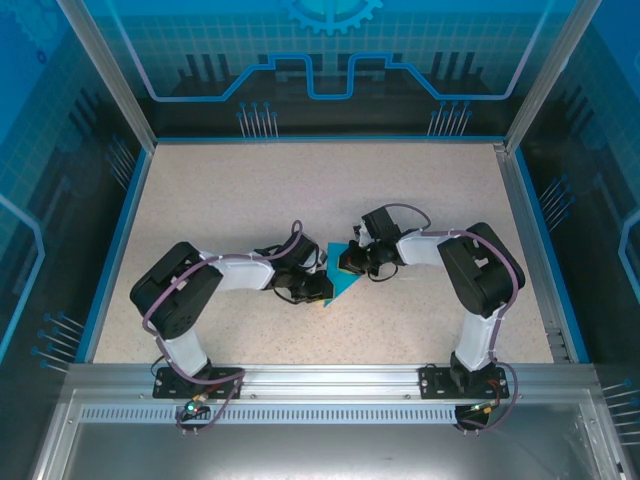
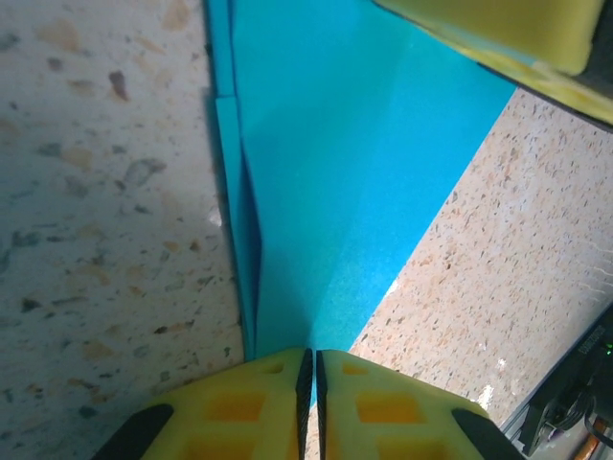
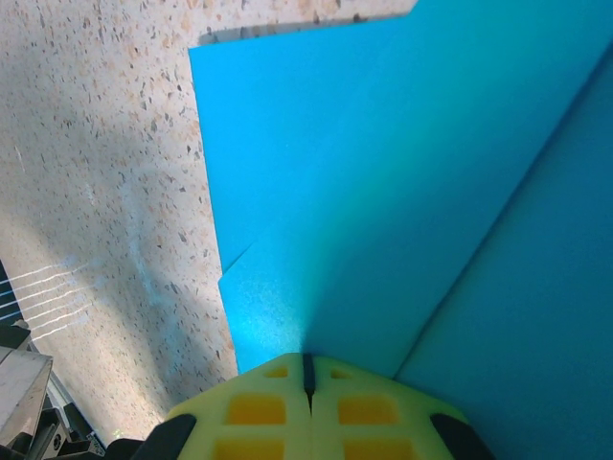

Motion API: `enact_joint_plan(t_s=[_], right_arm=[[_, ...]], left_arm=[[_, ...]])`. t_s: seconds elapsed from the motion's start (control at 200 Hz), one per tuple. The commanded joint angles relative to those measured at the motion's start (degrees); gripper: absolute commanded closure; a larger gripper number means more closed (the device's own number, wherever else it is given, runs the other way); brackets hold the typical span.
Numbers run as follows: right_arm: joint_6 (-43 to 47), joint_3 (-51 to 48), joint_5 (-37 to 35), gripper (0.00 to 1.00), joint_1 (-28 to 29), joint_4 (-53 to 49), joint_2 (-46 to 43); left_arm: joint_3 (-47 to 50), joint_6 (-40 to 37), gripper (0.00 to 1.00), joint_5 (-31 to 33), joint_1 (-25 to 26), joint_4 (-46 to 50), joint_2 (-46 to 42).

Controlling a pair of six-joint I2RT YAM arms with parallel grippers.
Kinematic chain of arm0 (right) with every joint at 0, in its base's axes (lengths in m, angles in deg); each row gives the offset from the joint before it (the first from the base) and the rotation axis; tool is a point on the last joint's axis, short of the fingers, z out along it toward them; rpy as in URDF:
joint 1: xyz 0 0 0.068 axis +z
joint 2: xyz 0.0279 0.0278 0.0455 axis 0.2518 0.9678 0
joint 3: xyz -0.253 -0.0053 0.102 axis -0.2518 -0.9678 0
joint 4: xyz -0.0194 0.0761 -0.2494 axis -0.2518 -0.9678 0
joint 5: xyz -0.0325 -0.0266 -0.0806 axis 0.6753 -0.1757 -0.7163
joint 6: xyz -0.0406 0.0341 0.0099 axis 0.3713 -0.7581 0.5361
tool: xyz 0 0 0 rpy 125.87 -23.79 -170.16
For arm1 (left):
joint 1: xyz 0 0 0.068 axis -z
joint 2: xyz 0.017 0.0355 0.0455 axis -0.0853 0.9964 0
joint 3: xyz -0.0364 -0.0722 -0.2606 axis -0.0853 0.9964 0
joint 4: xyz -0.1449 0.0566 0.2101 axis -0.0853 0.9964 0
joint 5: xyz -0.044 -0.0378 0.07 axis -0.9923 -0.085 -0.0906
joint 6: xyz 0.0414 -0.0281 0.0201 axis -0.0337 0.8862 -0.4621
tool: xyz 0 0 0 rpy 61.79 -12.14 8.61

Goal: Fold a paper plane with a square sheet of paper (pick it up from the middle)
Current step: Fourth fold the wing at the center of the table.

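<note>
The blue paper [image 1: 343,285] sits at the middle of the speckled table [image 1: 250,190], well away from the blue walls, and both arms reach in to meet over it. It is no flat square: it shows folds and overlapping layers. The left gripper [image 1: 316,290] comes at it from the left and near side. In the left wrist view its yellow fingers [image 2: 239,402] are pressed together with the paper's narrow end lying under them. From there the paper widens away, with a thin extra layer along its left edge and a faint crease running up its middle. The right gripper [image 1: 352,264] comes in from the right, at the paper's far side. In the right wrist view its yellow fingers [image 3: 259,407] are closed together and pressed down on top of the paper. There the paper spreads out above the table with a stepped left edge, and a straight fold line crosses it diagonally on the right. One yellow finger of the right gripper also shows at the top right of the left wrist view, resting over the paper.
</note>
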State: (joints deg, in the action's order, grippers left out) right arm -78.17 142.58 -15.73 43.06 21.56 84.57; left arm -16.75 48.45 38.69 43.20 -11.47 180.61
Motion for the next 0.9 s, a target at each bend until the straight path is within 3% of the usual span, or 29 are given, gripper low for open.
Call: enact_joint_plan(t_s=[0.0,0.59,0.895], right_arm=[[-0.14,-3.06,-10.54,1.00,0.18,-8.63,6.51],[-0.41,-3.24,-10.92,1.00,0.10,-8.94,7.08],[-0.55,-3.29,-10.67,1.00,0.05,-8.68,7.00]], left_arm=[[4.06,0.90,0.87,-0.68,1.97,8.05,0.01],[4.61,-0.92,0.97,-0.15,3.21,11.99,-4.19],[0.39,-0.91,0.96,5.23,2.60,10.97,-10.36]])
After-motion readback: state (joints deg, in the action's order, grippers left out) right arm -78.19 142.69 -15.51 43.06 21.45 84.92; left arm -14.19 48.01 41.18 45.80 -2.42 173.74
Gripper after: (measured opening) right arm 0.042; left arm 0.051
